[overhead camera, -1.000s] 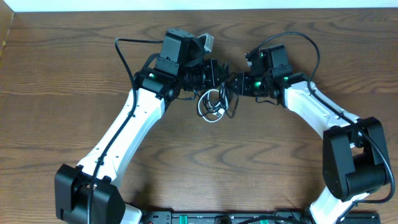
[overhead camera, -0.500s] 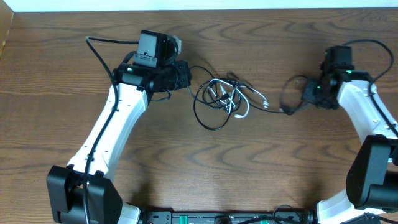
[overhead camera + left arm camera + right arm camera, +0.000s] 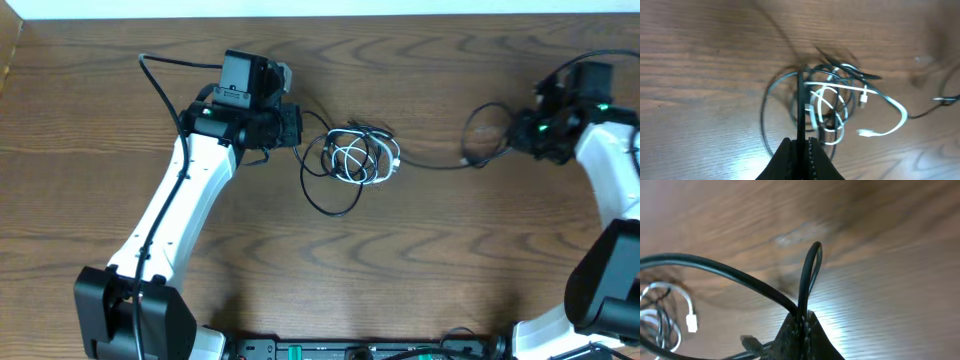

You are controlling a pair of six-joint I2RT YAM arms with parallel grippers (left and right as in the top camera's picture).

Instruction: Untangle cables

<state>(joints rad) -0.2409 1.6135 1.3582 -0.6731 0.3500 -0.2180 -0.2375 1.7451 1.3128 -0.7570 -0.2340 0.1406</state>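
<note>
Cables point(image 3: 355, 158) are lying in a loose knot around the middle of the table point(image 3: 300, 290), closer to its far edge than its near one, between the two arms. Black loops and a shorter white cable point(image 3: 892, 120) are winding through one another there, and the white one's plug end is poking out to the side in the left wrist view.

The left fingers point(image 3: 785, 160) are pinching shut on a single black strand point(image 3: 800, 110) that is running straight into the knot, just beside its left side. The right fingers point(image 3: 815, 340) are clamping a folded bend of a long black cable point(image 3: 440, 166), well apart from the knot, toward the right edge of the table. That cable is stretching from the knot across the wood, with a slack loop point(image 3: 480, 135) hanging just short of the grip.

By my judgement the job is sitting at an early-to-middle stage. The long black cable is lying partly clear, but its other end is disappearing into the knot. The white cable and the other black loops are sitting coiled together. Nothing is lying fully separate yet, so most of the untangling is waiting to be done.
</note>
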